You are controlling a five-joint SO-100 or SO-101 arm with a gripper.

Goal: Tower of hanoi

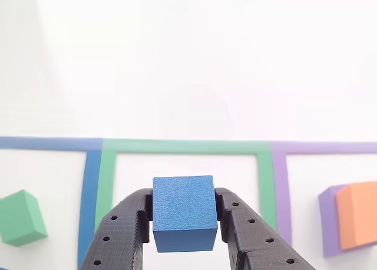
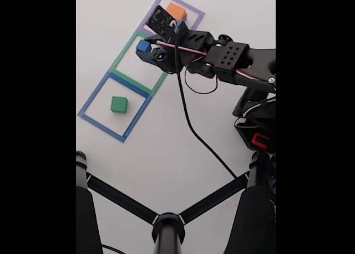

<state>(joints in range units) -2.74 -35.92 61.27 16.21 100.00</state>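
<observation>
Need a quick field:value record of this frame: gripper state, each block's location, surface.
gripper: gripper shut on the blue cube, fingers on its left and right faces
blue cube position: over the green outline in the fixed view; contact with the table cannot be told
green block: green block alone inside the blue outline
orange block: orange block stacked on the purple block, inside the purple outline
surface: white table

Lighting's bright and pretty even, the white table (image 1: 188,58) blows out to near pure white up top in the other view, shadows barely there, fixed view softer, with black bars both sides
</observation>
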